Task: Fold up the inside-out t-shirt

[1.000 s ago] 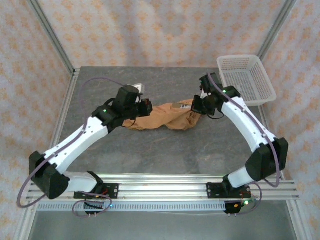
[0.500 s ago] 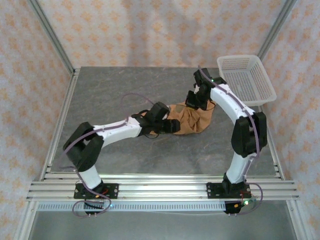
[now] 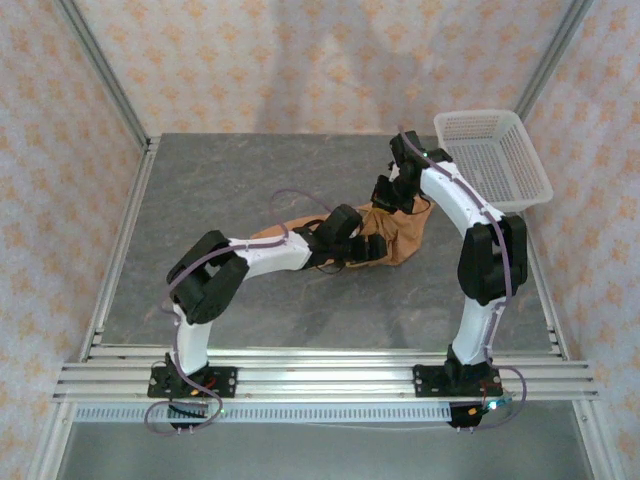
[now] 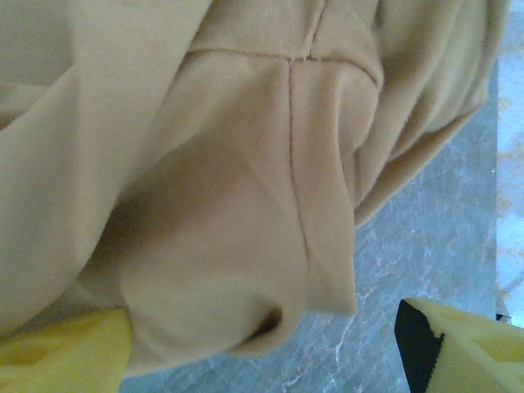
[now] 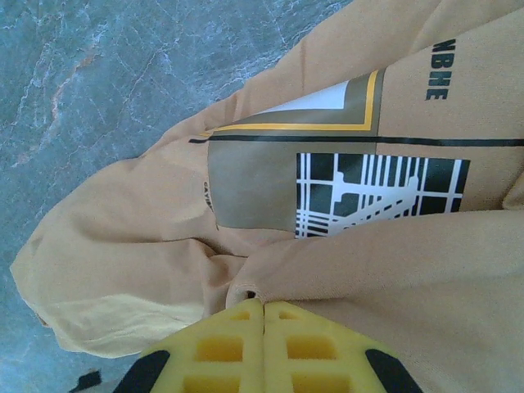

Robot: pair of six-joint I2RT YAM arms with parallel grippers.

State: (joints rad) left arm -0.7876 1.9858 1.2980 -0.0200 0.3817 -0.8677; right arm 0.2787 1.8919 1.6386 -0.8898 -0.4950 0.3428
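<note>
Since a second ago my left arm has swung right across the table (image 3: 250, 180) and its jaws have parted. The shirt (image 3: 402, 240), stretched out then, is now bunched right of centre. The left gripper (image 3: 374, 248) sits low at the heap's left edge. From its wrist, the left gripper (image 4: 262, 327) stands wide, a seamed fold of shirt (image 4: 229, 205) bulging between the yellow fingers (image 4: 57, 356) without being clamped. The right gripper (image 3: 386, 195) is at the heap's far edge. From that wrist, the right gripper (image 5: 264, 315) is pressed closed, with a pucker of shirt (image 5: 123, 246) caught at its tips just below the checked patch (image 5: 381, 192). The basket (image 3: 490, 155) sits in the far right corner, apart from the shirt.
</note>
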